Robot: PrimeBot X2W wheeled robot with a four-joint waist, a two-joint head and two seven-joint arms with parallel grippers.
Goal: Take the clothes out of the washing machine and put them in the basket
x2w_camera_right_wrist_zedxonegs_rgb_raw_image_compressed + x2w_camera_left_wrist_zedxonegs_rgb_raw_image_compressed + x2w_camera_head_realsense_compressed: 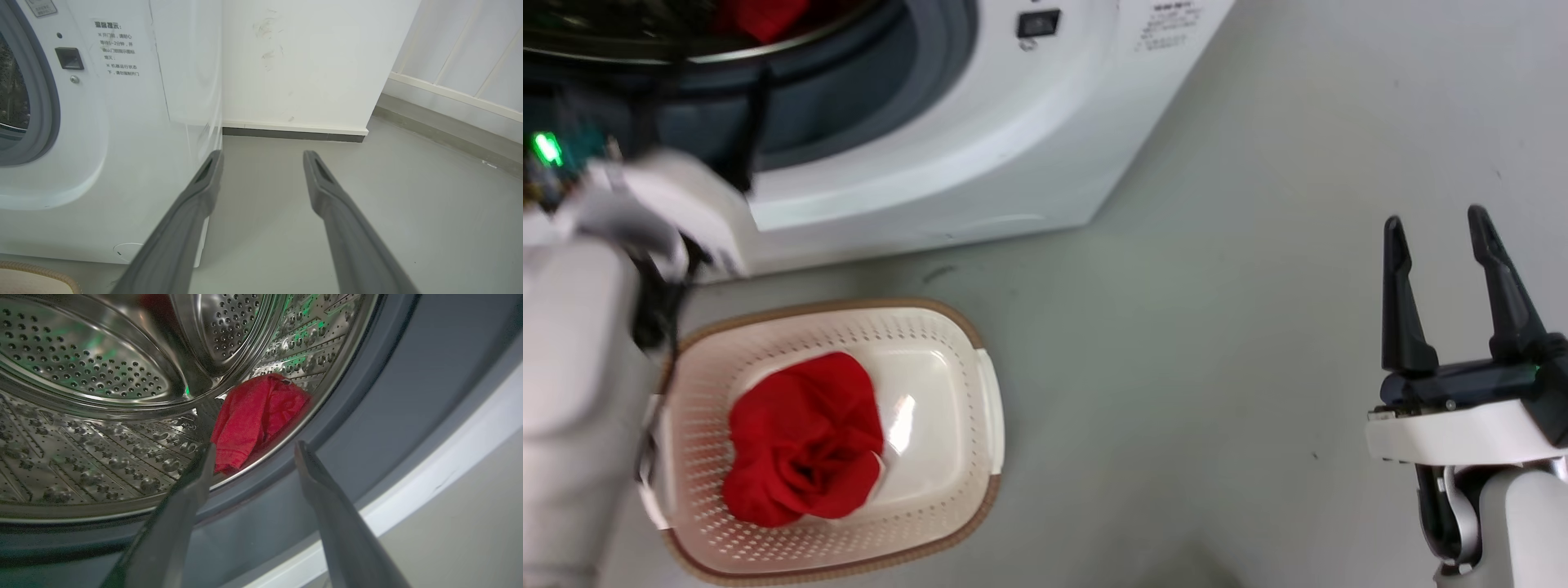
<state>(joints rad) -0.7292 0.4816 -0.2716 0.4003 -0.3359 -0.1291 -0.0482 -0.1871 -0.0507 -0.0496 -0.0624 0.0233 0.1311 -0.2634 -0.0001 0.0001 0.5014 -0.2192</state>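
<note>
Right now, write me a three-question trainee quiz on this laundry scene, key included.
1. True or false: a red garment already lies inside the laundry basket.
2. Where is the other red garment? A) on a shelf B) in the steel drum C) on a table
3. Fill in: the left gripper and the right gripper are both ___, holding nothing.
Key: 1 true; 2 B; 3 open.
</note>
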